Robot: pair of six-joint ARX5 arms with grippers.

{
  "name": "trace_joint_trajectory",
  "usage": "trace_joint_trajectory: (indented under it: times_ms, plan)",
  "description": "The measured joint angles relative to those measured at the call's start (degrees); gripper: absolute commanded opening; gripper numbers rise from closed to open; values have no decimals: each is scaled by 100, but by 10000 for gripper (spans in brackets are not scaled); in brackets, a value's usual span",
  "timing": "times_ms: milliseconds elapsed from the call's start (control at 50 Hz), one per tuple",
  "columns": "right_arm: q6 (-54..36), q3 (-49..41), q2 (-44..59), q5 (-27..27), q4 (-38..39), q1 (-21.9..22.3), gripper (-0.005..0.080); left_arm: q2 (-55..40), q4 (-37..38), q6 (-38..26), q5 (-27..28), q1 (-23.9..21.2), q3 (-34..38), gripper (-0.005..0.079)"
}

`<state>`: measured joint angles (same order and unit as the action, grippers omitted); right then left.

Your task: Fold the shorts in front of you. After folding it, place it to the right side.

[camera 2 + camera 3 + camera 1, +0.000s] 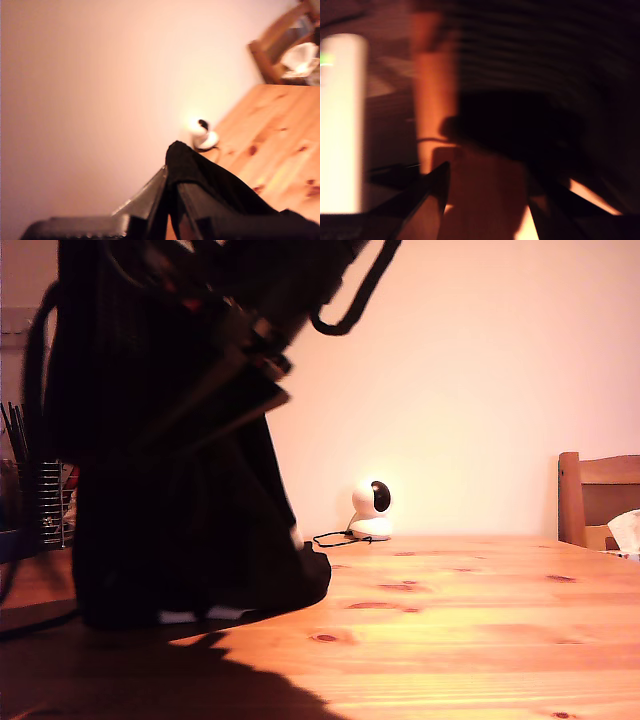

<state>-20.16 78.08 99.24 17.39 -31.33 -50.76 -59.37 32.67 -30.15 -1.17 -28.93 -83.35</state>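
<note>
First wrist view shows my first tool (172, 200) clamped on the shorts (210, 190), lifted off the bench (450, 620); my second tool (485, 200) gapes empty. Folding and placing remain.

From the exterior view, the shorts (180, 530) run off the top edge, hiding whichever arm lifts them. My second wrist view is smeared with blur; I cannot tell whether my second gripper (485, 200) holds anything. The chair (598, 498) is cut by the exterior view's right edge.
</note>
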Motion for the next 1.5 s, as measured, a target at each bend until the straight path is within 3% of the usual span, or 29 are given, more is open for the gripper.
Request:
trace_joint_trajectory:
  times_ms: [640,1240,1500]
  plan:
    - [966,0,-393,-44,24,-389,429,-227,173,321,0,-116,-2,-24]
    - [1528,0,-428,-898,107,-409,443,-227,286,1056,-282,-590,-70,-24]
    - [1563,0,-428,-1506,94,-407,441,-262,673,1182,-339,-719,-767,-24]
